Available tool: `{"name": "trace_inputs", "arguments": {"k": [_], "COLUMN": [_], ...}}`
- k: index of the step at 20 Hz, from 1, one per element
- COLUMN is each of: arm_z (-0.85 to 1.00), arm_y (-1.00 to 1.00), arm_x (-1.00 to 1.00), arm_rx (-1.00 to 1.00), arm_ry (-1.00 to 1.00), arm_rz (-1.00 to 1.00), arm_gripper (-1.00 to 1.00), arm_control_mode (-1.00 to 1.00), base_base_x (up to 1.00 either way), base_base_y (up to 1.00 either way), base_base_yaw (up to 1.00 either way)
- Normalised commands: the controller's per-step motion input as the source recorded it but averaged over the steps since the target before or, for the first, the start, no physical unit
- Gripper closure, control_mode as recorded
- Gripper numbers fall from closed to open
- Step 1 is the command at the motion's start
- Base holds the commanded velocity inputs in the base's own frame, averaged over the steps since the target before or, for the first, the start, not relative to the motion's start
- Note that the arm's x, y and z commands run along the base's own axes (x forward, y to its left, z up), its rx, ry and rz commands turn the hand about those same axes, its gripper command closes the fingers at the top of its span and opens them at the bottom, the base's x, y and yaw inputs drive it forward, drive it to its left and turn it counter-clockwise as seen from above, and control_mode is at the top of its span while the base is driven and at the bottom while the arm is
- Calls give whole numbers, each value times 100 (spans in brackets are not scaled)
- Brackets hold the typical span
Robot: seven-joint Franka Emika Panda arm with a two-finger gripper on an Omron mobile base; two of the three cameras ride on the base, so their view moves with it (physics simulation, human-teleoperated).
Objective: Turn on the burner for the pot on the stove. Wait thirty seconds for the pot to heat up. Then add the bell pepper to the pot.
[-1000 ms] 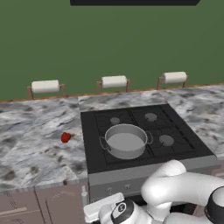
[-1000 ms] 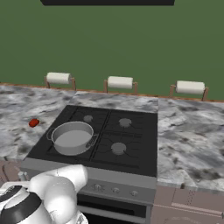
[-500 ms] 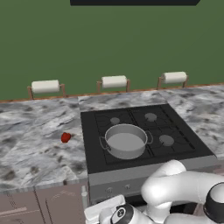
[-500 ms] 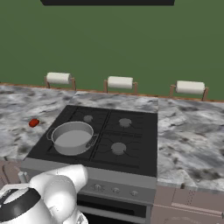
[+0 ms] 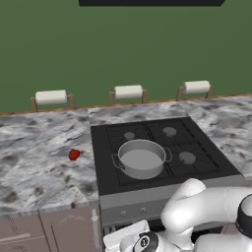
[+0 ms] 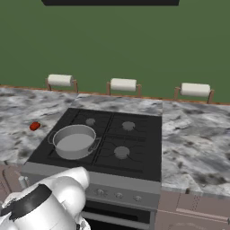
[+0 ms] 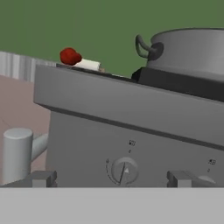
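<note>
Pot (image 5: 141, 158) on the front-left burner of the stove (image 5: 197, 170), wide and low, grey metal, pale inside, one loop handle at 9 o'clock and one at 3 o'clock, nothing visible within. Same pot (image 6: 74, 141) in the right base view, again on the near left grate of the stove (image 6: 139, 152), with three bare burner caps around it at roughly 12, 2 and 3 o'clock. Bell pepper (image 5: 74, 155) on the marbled counter (image 5: 34, 167), small and glossy red, at 9 o'clock from the pot and well apart from it, just off the stove's left edge; from the other side, bell pepper (image 6: 34, 126) at about 10 o'clock from the pot on the counter (image 6: 197, 143). Three paper towel rolls (image 5: 128, 92) along the back of the counter against the green wall (image 5: 123, 44). Gripper (image 7: 112, 178) low, in front of the grey front panel, jaws spread wide with nothing between them, fingertips (image 7: 43, 178) level with a round knob (image 7: 124, 170) that sits between them but behind, not touched. In the hand view, pot (image 7: 192, 50) up at 1 o'clock above the panel, bell pepper (image 7: 69, 56) at 11 o'clock on the counter edge, a grey cabinet handle end (image 7: 19, 153) at 8 o'clock.
</note>
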Motion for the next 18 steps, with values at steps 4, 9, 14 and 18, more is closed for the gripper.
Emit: {"name": "trace_inputs", "arguments": {"k": [4,9,14,18], "arm_z": [0,0,0,0], "arm_y": [0,0,4,0], "arm_x": [0,5,13,0], "arm_rx": [0,0,3,6], "arm_ry": [0,0,0,0], "arm_rz": [0,0,-20,-12], "arm_gripper": [-100,-100,-100,-100], "arm_control_mode": [-100,-100,-100,-100], "base_base_x": [0,0,0,0], "base_base_y": [0,0,0,0], "base_base_yaw": [0,0,0,0]}}
